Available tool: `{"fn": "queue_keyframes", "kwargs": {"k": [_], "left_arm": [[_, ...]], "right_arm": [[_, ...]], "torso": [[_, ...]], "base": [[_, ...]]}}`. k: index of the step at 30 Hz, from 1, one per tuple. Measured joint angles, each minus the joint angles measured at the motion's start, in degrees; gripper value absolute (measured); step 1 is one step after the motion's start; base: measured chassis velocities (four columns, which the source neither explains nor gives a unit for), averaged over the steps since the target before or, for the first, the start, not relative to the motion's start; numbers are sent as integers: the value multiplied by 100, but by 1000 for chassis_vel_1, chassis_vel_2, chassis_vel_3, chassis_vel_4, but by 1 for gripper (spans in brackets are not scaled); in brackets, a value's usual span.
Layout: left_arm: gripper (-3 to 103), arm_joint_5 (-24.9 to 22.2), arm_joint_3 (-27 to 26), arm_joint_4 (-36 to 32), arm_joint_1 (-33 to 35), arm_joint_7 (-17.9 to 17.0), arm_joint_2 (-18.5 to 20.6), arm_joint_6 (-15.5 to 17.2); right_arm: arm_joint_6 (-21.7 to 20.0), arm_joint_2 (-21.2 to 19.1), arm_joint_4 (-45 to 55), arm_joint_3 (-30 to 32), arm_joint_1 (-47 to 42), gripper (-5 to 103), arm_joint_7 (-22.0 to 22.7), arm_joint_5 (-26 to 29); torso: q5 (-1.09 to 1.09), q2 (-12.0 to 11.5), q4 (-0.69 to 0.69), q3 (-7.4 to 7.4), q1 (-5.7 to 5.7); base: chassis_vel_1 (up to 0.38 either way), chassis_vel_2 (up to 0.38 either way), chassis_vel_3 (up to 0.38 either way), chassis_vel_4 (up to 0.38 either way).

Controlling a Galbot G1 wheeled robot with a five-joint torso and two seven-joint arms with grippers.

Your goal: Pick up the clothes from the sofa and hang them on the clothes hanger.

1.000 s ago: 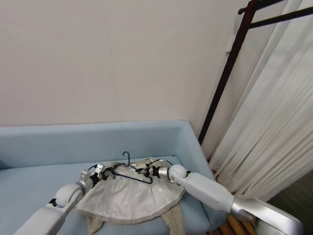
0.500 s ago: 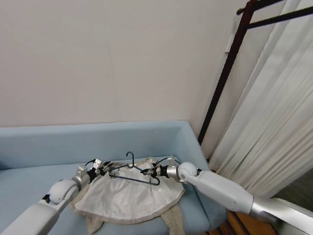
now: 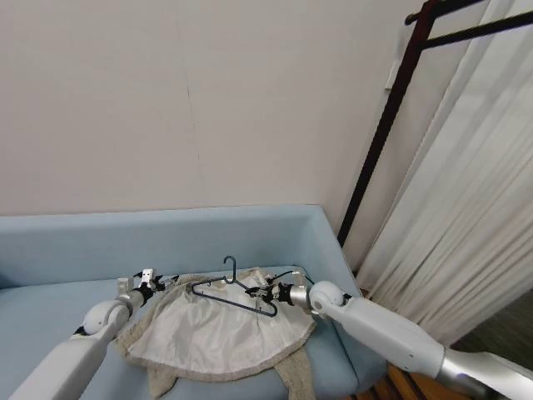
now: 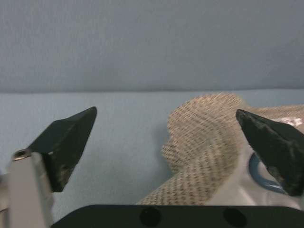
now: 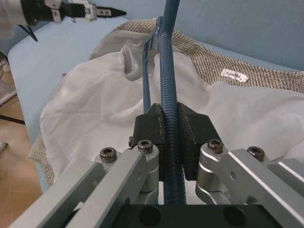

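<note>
On the light-blue fabric sofa (image 3: 67, 242), the left gripper (image 3: 150, 277), fingers spread wide, has drawn back toward nine o'clock, off the dark-blue wire hanger (image 5: 166, 95). The beige knit garment with white lining (image 3: 216, 333) lies on the seat. At the hanger's three o'clock end, the right gripper (image 3: 261, 293) stays clamped on it, now lifted higher.

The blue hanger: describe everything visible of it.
The hanger is a thin, dark blue frame with a ribbed-looking coating, a triangular body and an open hook. It sits tilted over the pale garment on the light blue sofa, with its hook toward the backrest. The right gripper is shut on one of its rods. Its far end reaches the garment's knit collar edge.
</note>
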Motion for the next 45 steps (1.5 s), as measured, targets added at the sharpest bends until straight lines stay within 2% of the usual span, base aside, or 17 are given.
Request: {"fn": "queue_keyframes", "kwargs": {"k": [5,6,9,11,14,17,20,21,23,26,30,32,35,42,45], "left_arm": [[100,216,219,357,-134,305,-68,51],[103,316,264,380,-126,351,-88,51],[92,813,375,338,15,547,-104,44],[92,928,410,313,55,585,-103,40],[76,1129,467,280,109,609,-100,30],[71,1161,480,265,116,609,-94,23],[54,1166,492,237,116,605,-76,5],[54,1166,492,237,116,605,-76,5],[43,1171,497,188,133,589,-65,-28],[38,1177,498,118,166,565,-57,-52],[16,1178,484,-56,234,526,-20,-67],[16,1178,470,-128,261,511,-1,-68],[3,1177,412,-341,345,503,54,-68],[3,1314,290,-616,479,477,98,-112],[3,1658,194,-799,580,506,199,-362]], "right_arm": [[3,49,55,-13,-2,8,51,44],[3,84,54,-30,0,8,68,45],[5,201,-19,-85,39,8,90,26],[5,228,-41,-94,52,8,90,21],[5,273,-78,-108,66,8,90,7],[5,281,-83,-112,68,8,91,-5],[5,266,-82,-112,62,8,94,-30],[5,266,-82,-112,62,8,94,-30],[3,235,-82,-123,44,8,93,-51],[-2,200,-82,-147,25,8,84,-58],[-16,111,4,-195,13,8,59,-35],[-20,85,34,-202,13,8,58,-25],[-23,38,103,-199,-4,8,59,-9],[-28,-41,252,-172,-31,8,81,87],[-89,-91,333,-198,22,8,80,307]], "torso": [[-1,0,0,0,0],[-1,0,0,0,0],[0,0,2,0,0],[-1,0,2,0,0],[0,0,1,0,0],[0,0,0,0,0],[0,0,0,0,0],[0,0,0,0,0],[0,0,0,0,0],[0,0,0,0,0],[0,0,0,0,0],[0,0,0,0,0],[0,0,0,0,0],[0,0,1,0,0],[0,0,0,0,0]], "base": [[0,0,0,0],[0,0,0,0],[0,0,0,0],[0,0,0,0],[0,0,0,0],[0,0,0,0],[0,0,0,0],[0,0,0,0],[0,0,0,0],[0,0,0,0],[0,0,0,0],[0,0,0,0],[0,0,0,0],[0,0,0,0],[0,0,0,0]]}}
